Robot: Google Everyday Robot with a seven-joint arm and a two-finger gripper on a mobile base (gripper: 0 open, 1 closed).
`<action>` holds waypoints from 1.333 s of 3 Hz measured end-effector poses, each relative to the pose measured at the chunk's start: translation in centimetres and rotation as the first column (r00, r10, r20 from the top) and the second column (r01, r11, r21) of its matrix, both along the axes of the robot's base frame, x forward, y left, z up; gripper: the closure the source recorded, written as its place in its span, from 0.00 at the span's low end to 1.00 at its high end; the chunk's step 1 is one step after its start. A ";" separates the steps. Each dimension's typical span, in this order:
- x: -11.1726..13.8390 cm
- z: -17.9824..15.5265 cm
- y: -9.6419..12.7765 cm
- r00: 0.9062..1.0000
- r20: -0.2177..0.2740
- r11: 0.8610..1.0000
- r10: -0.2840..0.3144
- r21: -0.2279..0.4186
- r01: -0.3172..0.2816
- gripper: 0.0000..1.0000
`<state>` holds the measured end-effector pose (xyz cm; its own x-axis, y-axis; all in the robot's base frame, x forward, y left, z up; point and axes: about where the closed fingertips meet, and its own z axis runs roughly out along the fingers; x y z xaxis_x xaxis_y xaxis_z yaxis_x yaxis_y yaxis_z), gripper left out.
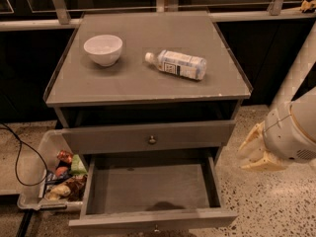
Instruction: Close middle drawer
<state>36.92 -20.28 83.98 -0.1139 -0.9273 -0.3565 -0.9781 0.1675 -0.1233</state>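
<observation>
step: judging approach phase, push not yet begun | middle drawer [148, 189] is sitting pulled out below the table [148, 83] front edge | gripper [254, 152] is hovering off the front-right corner, clear of the drawer; claw partly open, whether it is moving cannot tell | next: getting onto the drawer front, pushing straight in

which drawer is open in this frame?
The middle drawer, the lower one in view: pulled out, its empty inside showing. The taller-fronted drawer above it is pushed in. The gripper hangs right of the cabinet, beside the open drawer.
</observation>
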 end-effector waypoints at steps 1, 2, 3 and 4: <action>-0.2 -1.4 0.5 1.000 -0.028 1.000 0.000 0.012 0.000 0.89; -0.7 -6.8 2.0 0.997 -0.076 0.999 -0.026 0.027 0.028 1.00; -1.9 -13.0 2.3 0.991 -0.089 0.995 -0.095 0.029 0.098 1.00; -1.3 -17.9 2.3 0.984 -0.064 0.986 -0.164 0.011 0.165 1.00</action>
<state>35.61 -17.99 66.03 -0.2865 -0.8882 -0.3591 -0.9429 0.3279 -0.0587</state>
